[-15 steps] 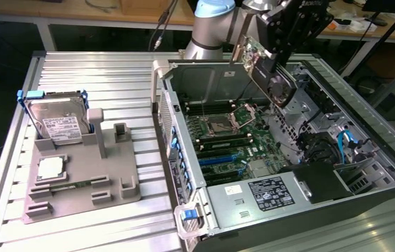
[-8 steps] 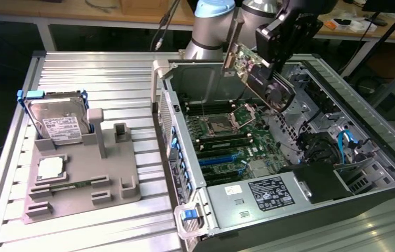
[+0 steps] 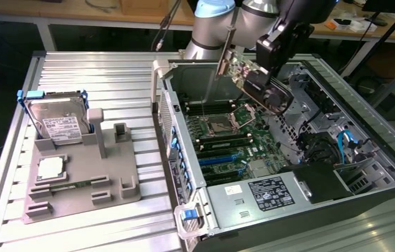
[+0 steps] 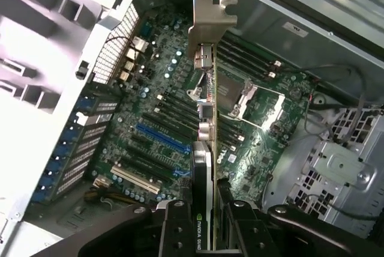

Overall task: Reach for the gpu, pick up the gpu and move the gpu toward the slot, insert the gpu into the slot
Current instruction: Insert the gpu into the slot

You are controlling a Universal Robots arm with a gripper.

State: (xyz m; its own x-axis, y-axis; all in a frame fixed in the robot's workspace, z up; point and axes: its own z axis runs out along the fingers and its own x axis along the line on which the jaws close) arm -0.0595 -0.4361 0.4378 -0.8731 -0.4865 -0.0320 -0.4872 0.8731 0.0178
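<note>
Gripper (image 4: pixel 207 230) clamped narrow on the gpu (image 4: pixel 206 119), seen edge-on, card in the air above the open case (image 3: pixel 172 126), over the motherboard (image 4: pixel 150 107) near the CPU socket (image 4: pixel 243 95), well apart from the blue slot (image 4: pixel 162 140). Long axis runs from the gripped end out to the silver bracket (image 4: pixel 211 20); in the exterior view it's tilted, bracket end high. Risks: tilted card meets the slot crooked, bracket snags the case's rear wall, edge scrapes board parts
</note>
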